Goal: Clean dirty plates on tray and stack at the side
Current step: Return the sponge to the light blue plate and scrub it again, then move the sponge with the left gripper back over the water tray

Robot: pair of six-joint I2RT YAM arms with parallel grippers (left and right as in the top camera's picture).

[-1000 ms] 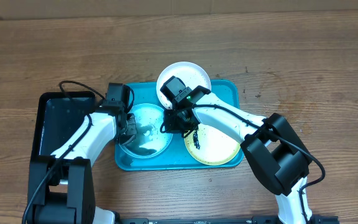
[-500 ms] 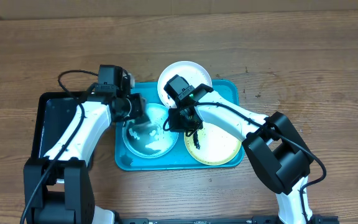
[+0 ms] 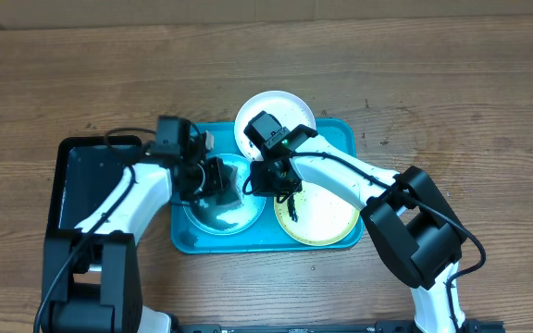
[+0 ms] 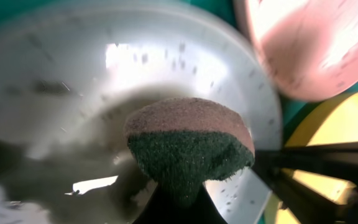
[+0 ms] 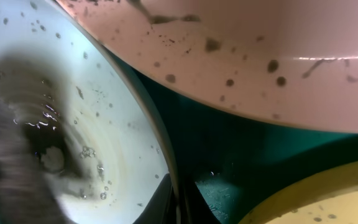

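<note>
On the turquoise tray [image 3: 340, 134] lie the light blue plate [image 3: 213, 218] at left and the yellow-green plate [image 3: 327, 217] at right. The white plate [image 3: 285, 109] overlaps the tray's far rim. My left gripper [image 3: 222, 183] is shut on a green-and-brown sponge [image 4: 188, 146] that presses on the wet, smeared inside of the light blue plate [image 4: 55, 93]. Shut on that plate's right rim [image 5: 166, 168] is my right gripper [image 3: 265, 178], its jaws pinching the edge at the bottom of the right wrist view. Dark specks dot the white plate [image 5: 260, 56].
A black tray [image 3: 86, 180] stands just left of the turquoise one, under my left arm. Bare wooden table [image 3: 452, 102] surrounds both trays. The right arm reaches across the yellow-green plate [image 5: 328, 193].
My left gripper has swept the sponge over the light blue plate, from its left edge up to the far side and now toward its right middle. The right gripper has stayed on the rim.
</note>
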